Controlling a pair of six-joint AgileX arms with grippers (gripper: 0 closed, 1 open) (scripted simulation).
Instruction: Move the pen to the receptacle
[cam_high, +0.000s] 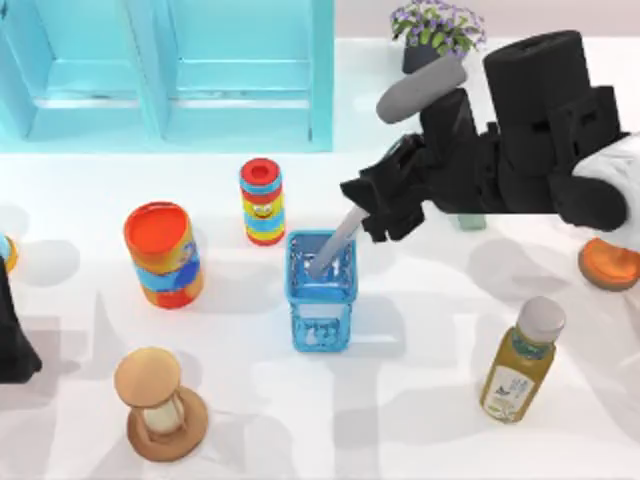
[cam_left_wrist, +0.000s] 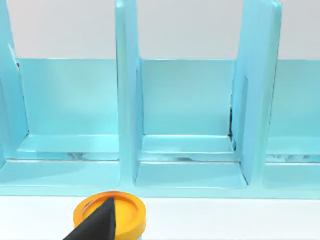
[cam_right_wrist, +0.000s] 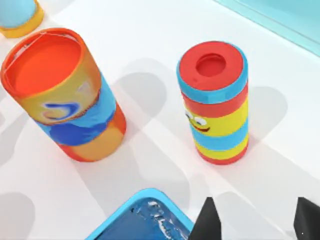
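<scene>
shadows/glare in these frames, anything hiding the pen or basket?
Top view: soft grey shadows fall across the white table; pen and blue basket stay readable, right claw above them. Right wrist view: soft shadows beside both cans, basket rim clear. Left wrist view: mild sheen on the teal shelf.

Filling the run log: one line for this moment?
right gripper: open, above blue basket | pen: leaning in basket, released | left arm: parked at table's left edge
</scene>
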